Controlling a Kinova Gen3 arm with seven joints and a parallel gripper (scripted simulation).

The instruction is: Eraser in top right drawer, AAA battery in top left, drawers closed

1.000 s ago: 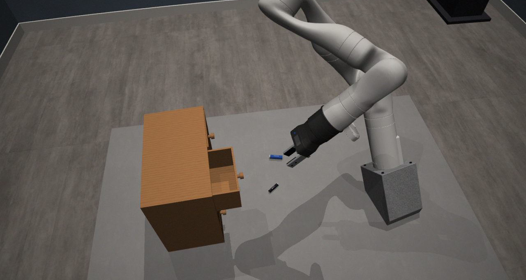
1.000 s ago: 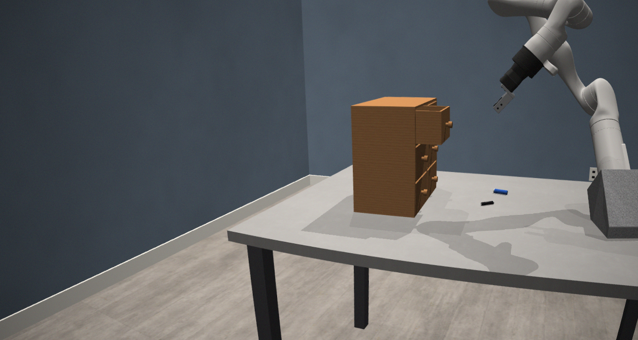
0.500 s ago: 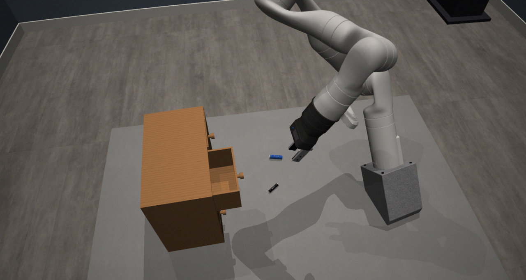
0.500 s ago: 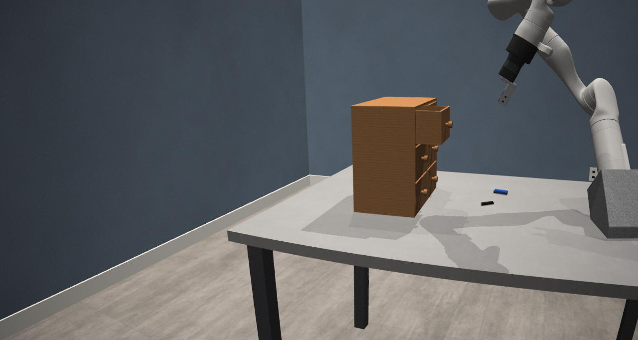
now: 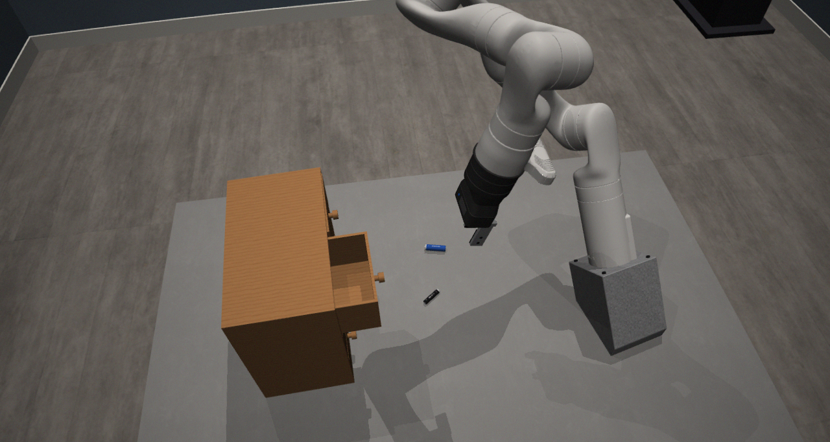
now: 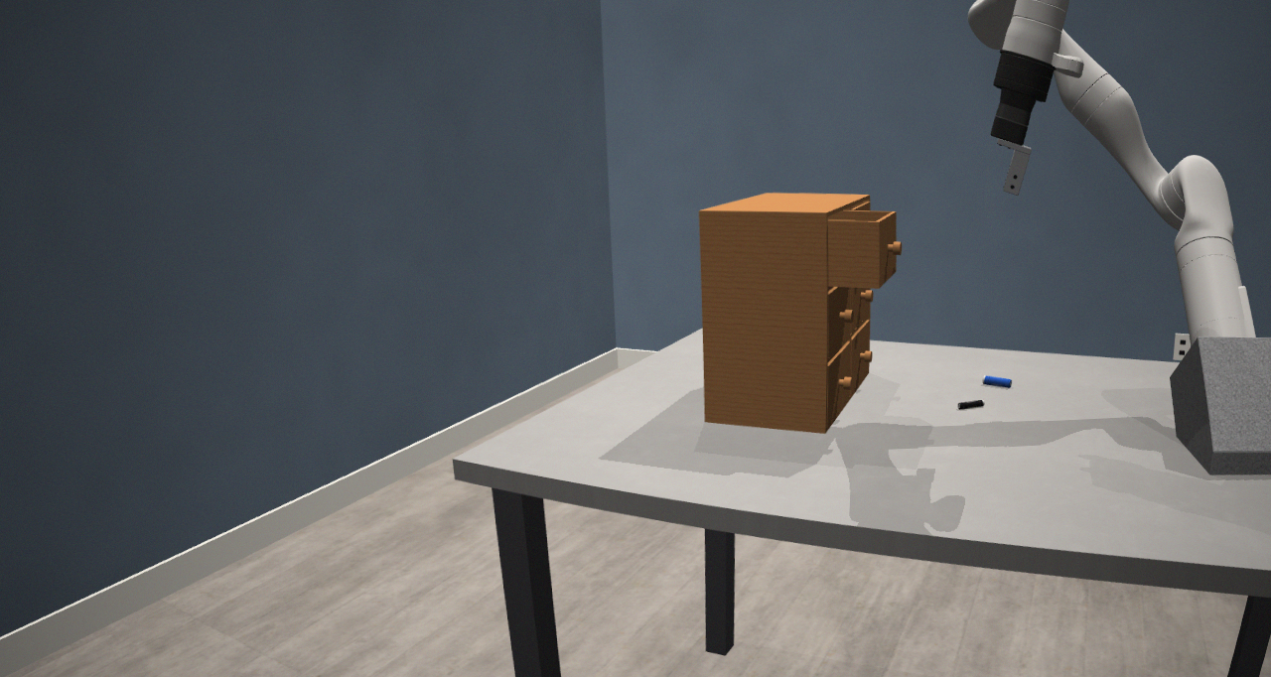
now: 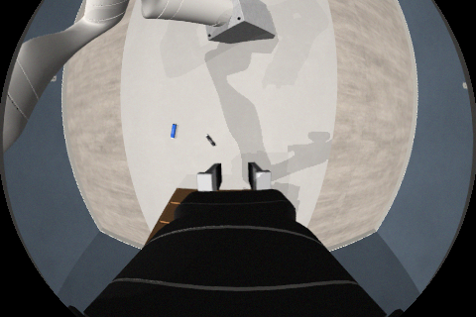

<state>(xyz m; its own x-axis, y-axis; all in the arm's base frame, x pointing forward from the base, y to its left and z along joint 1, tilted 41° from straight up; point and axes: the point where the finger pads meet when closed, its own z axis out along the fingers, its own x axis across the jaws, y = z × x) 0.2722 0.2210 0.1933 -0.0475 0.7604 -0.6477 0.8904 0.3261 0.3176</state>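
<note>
The small wooden chest (image 5: 272, 253) (image 6: 764, 318) stands on the table with its drawer fronts facing the arm's base. The left drawer of the top row (image 5: 354, 277) (image 6: 860, 246) is pulled out part way and looks empty; the other drawers are in. A small blue piece (image 5: 435, 247) (image 6: 997, 380) (image 7: 174, 131) and a small black piece (image 5: 431, 297) (image 6: 970, 404) (image 7: 210, 139) lie on the table in front of the chest. I cannot tell which is the eraser and which the battery. My gripper (image 5: 478, 239) (image 6: 1015, 175) (image 7: 234, 171) is open and empty. It points down, high above the table, higher than the chest's top.
The arm's grey base block (image 5: 620, 300) (image 6: 1226, 406) (image 7: 241, 23) stands on the grey table (image 5: 493, 381) (image 6: 977, 513) on the far side of the two pieces from the chest. A black stand (image 5: 731, 4) is on the floor, far off.
</note>
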